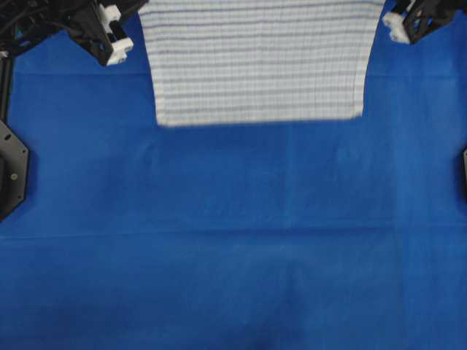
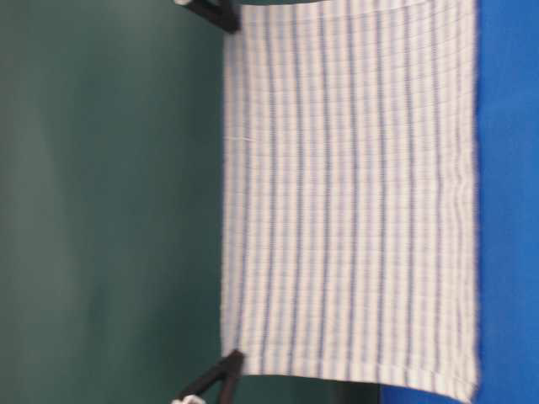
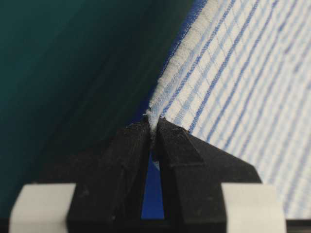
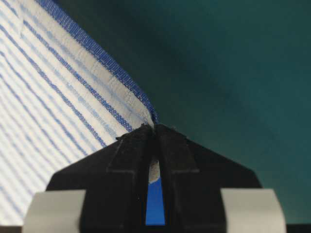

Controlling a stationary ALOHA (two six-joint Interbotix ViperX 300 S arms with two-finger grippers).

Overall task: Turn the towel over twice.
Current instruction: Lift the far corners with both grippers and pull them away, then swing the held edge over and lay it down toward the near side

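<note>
The towel [image 1: 259, 62], white with thin blue stripes, hangs spread out flat between my two grippers at the far side of the table. In the table-level view the towel [image 2: 354, 194] drops from its two held upper corners down to about the blue sheet [image 2: 509, 202]. My left gripper [image 3: 154, 127] is shut on one upper corner of the towel [image 3: 233, 82]. My right gripper [image 4: 154, 128] is shut on the other upper corner of the towel [image 4: 53, 102]. From overhead, the left gripper [image 1: 117, 40] and right gripper [image 1: 398, 25] flank the cloth.
A plain bright-blue sheet [image 1: 233, 255] covers the table in front of the towel. Black fixtures stand at the left edge [image 1: 11, 171] and the right edge [image 1: 464, 171]. A dark green wall [image 2: 101, 202] lies behind.
</note>
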